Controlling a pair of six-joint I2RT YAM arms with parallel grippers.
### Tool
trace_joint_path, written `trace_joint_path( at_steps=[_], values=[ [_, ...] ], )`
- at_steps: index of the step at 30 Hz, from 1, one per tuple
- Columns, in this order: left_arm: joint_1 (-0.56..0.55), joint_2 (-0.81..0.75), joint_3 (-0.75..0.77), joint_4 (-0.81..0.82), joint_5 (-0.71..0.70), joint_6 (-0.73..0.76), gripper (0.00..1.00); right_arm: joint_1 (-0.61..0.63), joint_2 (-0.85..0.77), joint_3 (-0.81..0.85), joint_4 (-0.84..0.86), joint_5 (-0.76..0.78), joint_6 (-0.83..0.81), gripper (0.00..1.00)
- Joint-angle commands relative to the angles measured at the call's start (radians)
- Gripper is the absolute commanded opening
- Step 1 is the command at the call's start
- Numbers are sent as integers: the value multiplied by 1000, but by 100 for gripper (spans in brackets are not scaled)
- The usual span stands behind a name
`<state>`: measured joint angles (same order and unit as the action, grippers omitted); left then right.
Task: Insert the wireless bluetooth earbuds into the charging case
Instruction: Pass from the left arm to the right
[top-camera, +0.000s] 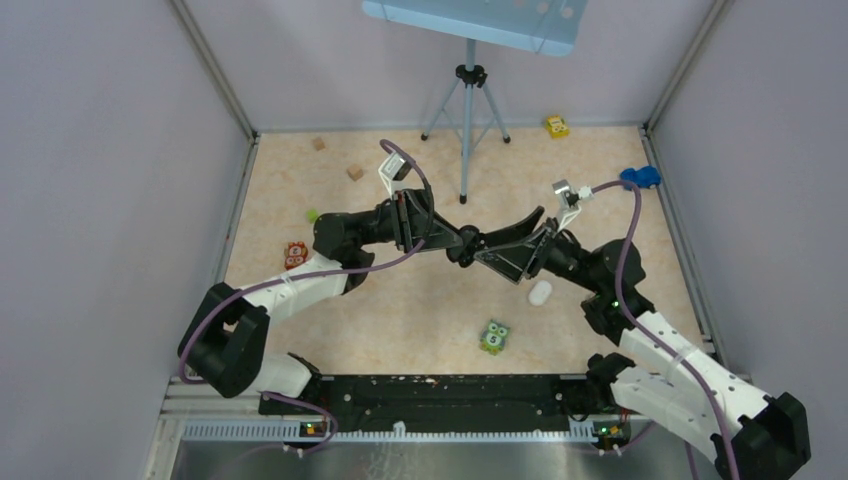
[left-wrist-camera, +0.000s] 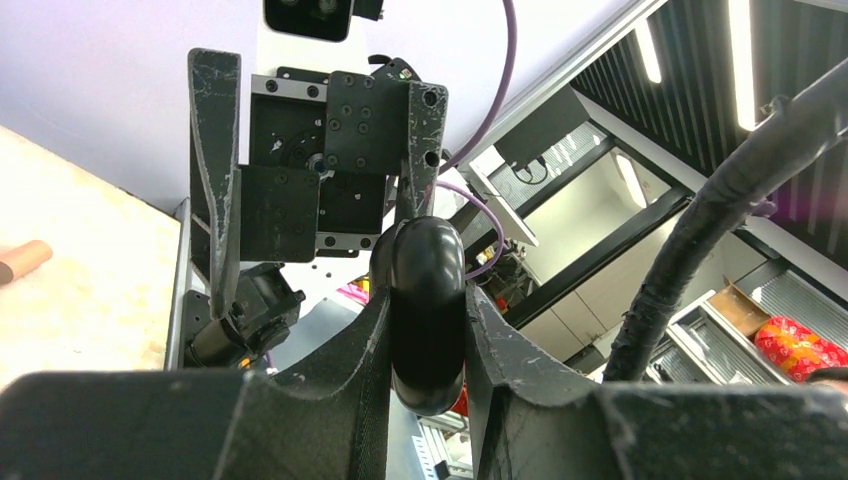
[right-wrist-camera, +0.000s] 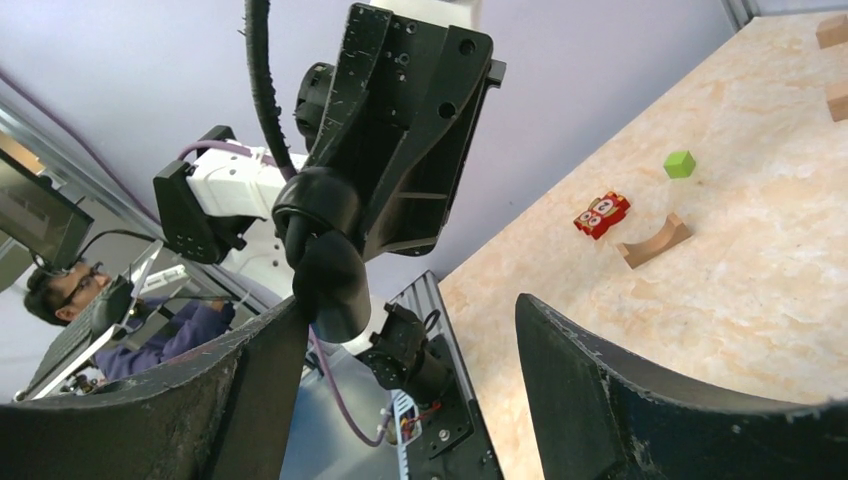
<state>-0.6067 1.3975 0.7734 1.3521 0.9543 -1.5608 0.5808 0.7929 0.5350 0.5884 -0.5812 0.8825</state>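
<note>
The left tool (left-wrist-camera: 428, 330) clamps the black case (left-wrist-camera: 428, 285) lengthwise; the right tool (right-wrist-camera: 410, 315), fingers apart, faces it head-on.

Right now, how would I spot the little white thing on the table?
Find the right arm stretching over the table. Just on its near side lies a white pebble-shaped case. It is smooth and plain, unlike the green owl block nearby.
</note>
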Motion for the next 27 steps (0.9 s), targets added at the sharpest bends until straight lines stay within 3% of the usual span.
trace_joint_path(
  at_steps=[1, 10, 15, 19, 23, 27],
  values=[
    [-5, -48, 2, 55, -6, -4, 15, 5, -17, -17, 4, 7, -4, 73],
    [-4, -13, -7, 161, 0, -110, 15, 5, -51, -40, 68, -28, -12, 71],
    [-4, -15, 1, 134, 13, -122, 15, 5, -56, -113, 282, -66, 45, 75],
    [-7, -73, -2, -57, 0, -18, 12, 5, -50, -146, 387, -103, 84, 77],
    [-8, -149, -5, -274, -47, 115, 10, 5, -67, -161, 390, -97, 91, 78],
    [-7, -192, -34, -378, -130, 125, 4, 6, -97, -170, 376, -60, 93, 78]
  ],
)
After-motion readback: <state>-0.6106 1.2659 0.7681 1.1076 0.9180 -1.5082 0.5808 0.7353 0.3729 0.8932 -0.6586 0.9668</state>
